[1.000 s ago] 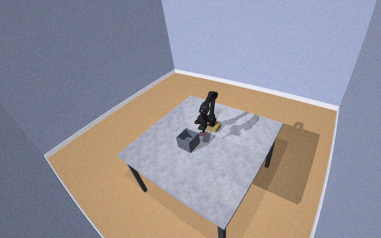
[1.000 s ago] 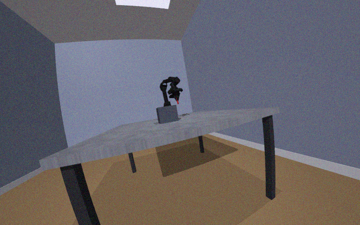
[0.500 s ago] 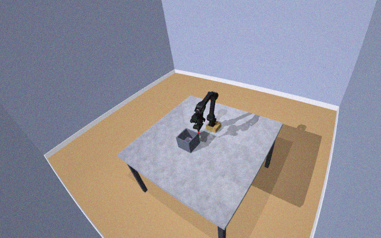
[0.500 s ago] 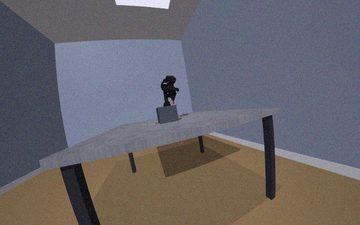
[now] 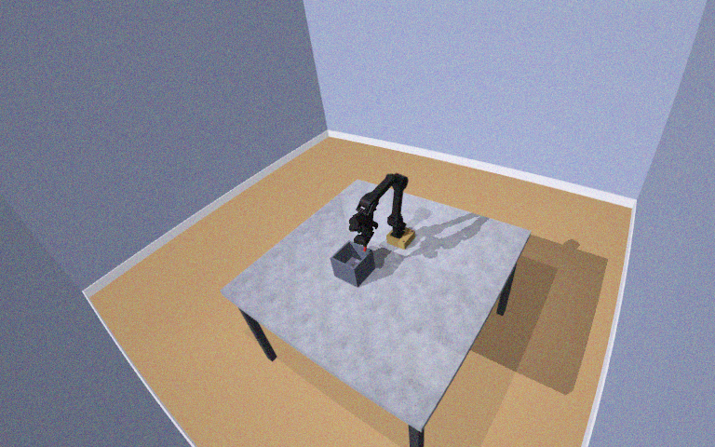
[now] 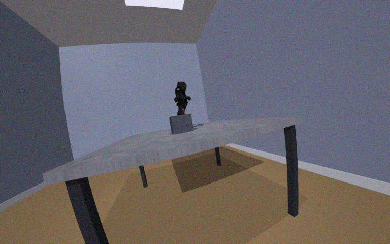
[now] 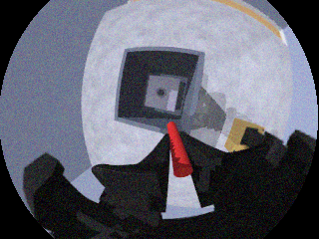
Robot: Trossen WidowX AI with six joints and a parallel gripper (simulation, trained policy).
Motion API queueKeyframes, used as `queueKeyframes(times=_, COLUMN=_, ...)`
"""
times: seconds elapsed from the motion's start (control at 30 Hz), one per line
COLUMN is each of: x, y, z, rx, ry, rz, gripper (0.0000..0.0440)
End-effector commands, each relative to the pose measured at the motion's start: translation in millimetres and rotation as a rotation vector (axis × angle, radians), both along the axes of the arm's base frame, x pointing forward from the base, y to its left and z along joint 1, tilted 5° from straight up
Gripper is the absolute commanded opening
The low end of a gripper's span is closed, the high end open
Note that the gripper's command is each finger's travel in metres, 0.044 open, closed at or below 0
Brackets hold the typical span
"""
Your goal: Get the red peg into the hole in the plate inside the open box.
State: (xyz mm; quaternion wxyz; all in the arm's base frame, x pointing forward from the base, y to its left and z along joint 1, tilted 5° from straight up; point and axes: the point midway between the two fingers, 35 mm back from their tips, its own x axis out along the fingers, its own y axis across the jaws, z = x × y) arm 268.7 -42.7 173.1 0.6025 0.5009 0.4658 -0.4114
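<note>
While gripping the red peg (image 5: 364,248) (image 6: 184,111) (image 7: 179,151) between nearly closed jaws (image 5: 362,243) (image 6: 181,113), hovering near the open box (image 5: 352,269) (image 6: 181,123) (image 7: 199,75), upper centre of the wrist frame.

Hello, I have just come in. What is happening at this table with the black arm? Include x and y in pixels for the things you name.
The black arm (image 5: 384,190) (image 6: 181,93) holds a red peg (image 5: 364,248) (image 6: 184,111) (image 7: 178,151) in its gripper (image 5: 363,244) (image 6: 183,111) (image 7: 173,135), near the rim of an open grey box (image 5: 352,269) (image 6: 181,123) (image 7: 198,75) on the table (image 5: 422,316) (image 6: 161,142) (image 7: 105,70). At the bottom of the box is a plate (image 7: 152,102) with a dark hole (image 7: 160,93). The peg is not in that hole; lowering it there is probably the next step.
</note>
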Motion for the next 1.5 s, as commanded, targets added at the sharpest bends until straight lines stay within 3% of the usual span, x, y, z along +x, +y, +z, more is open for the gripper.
queueKeyframes(times=0.0, x=6, y=-7, z=-1, rx=0.001, ry=0.002, rz=0.000, gripper=0.0000)
queueKeyframes(times=0.63, x=23, y=-44, z=-39, rx=0.005, ry=0.057, rz=0.000, gripper=0.0000)
queueKeyframes(times=1.47, x=49, y=-56, z=-103, rx=0.030, ry=0.084, rz=0.088, gripper=0.0000)
